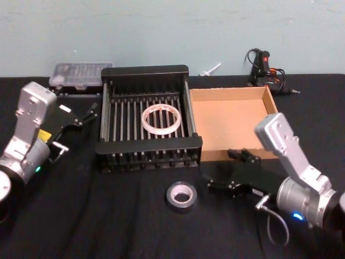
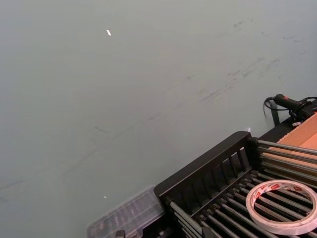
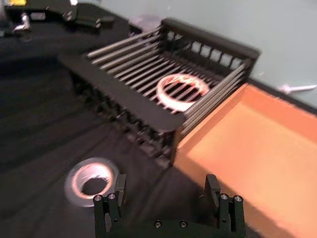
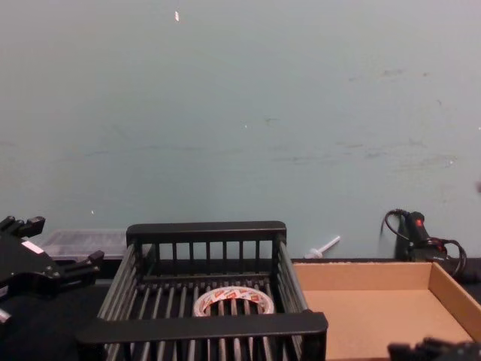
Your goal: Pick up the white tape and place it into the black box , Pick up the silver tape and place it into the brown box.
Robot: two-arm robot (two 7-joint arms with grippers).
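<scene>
Right pincer [image 1: 216,179] open, beside silver tape [image 1: 181,195]

No legible text, label, brand or number anywhere. White tape [image 2: 284,207] in the black box [image 2: 205,166] carries red printed marks round its ring; too small and blurred to read as letters. Nothing readable on the other items.

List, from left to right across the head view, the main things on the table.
left hand → black box holding the white tape → brown box → right hand. The silver tape, lying nearer, is left out.
</scene>
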